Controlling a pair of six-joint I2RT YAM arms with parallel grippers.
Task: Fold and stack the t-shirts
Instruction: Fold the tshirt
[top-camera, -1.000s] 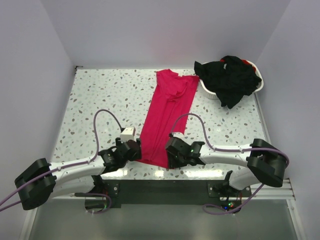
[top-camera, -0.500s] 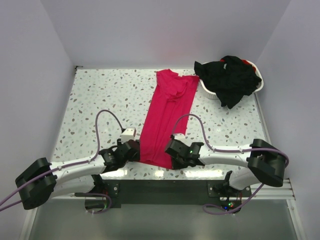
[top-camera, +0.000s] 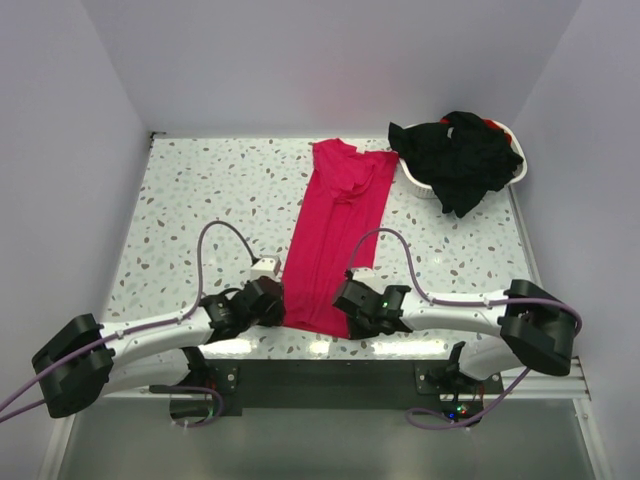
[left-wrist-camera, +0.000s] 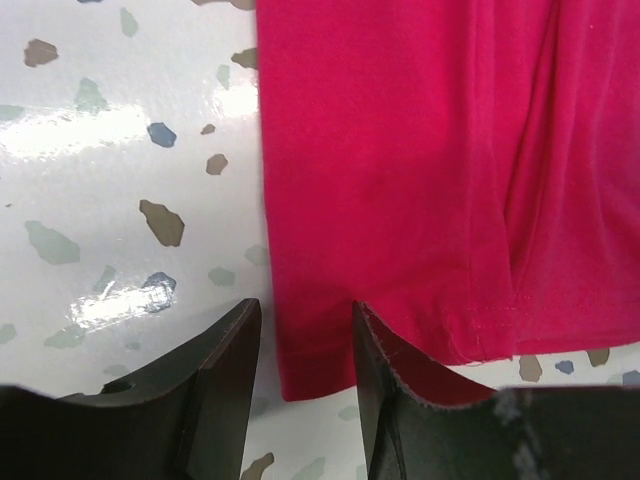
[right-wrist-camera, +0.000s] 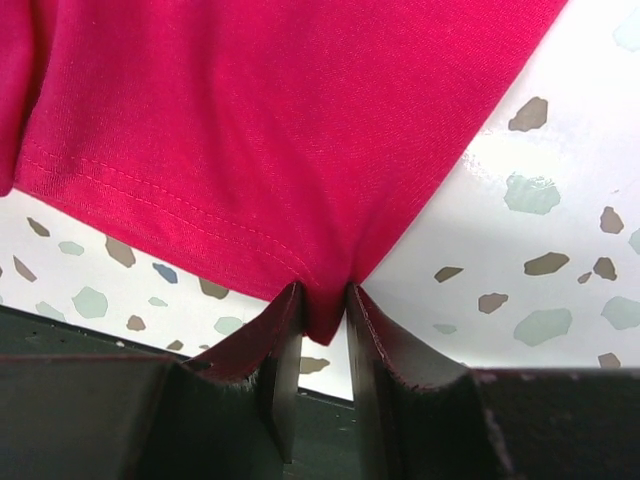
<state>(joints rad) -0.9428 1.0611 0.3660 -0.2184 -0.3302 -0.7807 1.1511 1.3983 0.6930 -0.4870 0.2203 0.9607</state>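
Right wrist view: the right gripper pinches a hem corner of the pinkish-red fabric t-shirt, likely limp and light; the left gripper straddles the other corner, half-open.

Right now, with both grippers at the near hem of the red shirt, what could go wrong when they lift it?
1. The right gripper pinches only the tip of one hem corner of the red t-shirt; it may slip out.
2. The left gripper is open, astride the other corner; lifting before it closes would likely pull the shirt crooked.
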